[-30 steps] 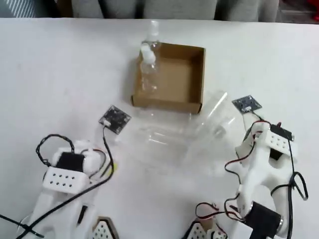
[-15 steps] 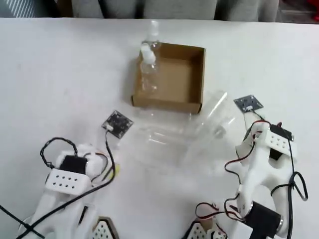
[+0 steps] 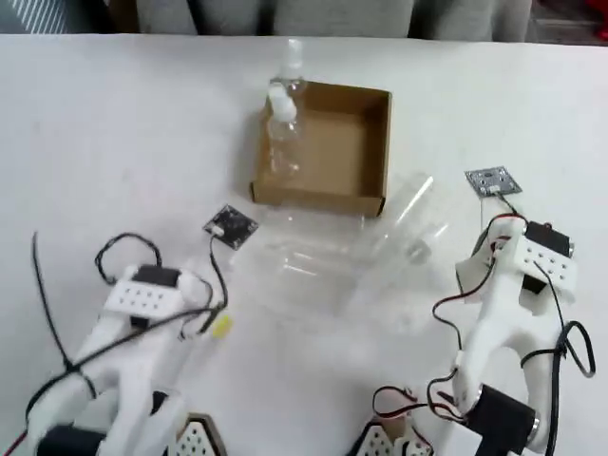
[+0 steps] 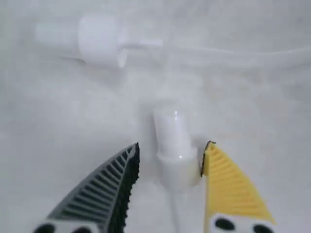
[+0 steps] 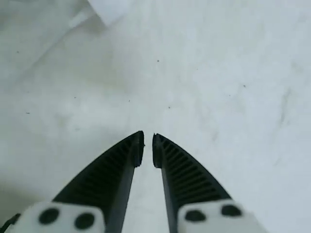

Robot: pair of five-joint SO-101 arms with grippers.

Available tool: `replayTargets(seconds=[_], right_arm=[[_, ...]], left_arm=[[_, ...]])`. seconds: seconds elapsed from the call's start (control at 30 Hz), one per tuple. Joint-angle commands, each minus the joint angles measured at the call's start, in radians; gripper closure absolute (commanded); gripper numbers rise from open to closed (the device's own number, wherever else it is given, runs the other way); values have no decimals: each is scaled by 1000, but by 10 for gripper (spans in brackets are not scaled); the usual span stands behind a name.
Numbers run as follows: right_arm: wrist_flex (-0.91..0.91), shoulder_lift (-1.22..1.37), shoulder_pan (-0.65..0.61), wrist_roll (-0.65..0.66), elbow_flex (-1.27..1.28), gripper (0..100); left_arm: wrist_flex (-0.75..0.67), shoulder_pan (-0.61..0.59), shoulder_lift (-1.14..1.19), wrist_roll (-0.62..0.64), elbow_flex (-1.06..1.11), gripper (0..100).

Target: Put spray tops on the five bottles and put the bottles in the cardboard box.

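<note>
Spray top (image 4: 177, 155) lies on worktop (image 4: 58, 107) between open left pincer (image 4: 172, 144) fingers, nearer the yellow one; best centre it, close on collar, not stem. Right pincer (image 5: 148, 136) closed, empty.

A white table (image 3: 114, 123) runs up to grey cushioned seating (image 3: 332, 17) along its far edge.

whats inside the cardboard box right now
A clear bottle with a white spray top stands in the cardboard box, against its left wall. A second bottle shows at the far edge; whether it stands inside is unclear. The near wall hides the floor strip behind it.
</note>
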Motion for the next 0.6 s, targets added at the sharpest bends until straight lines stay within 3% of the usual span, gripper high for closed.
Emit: replayTargets(seconds=[0.0, 0.33, 0.57], right_arm=[[13, -33, 8, -6, -40, 982], [13, -28, 8, -5, -38, 982], [13, -38, 12, -11, -31, 982]], left_arm=[[-12, -19, 65, 15, -94, 783], [-2, -12, 97, 17, -107, 791], [-3, 21, 101, 8, -103, 929]])
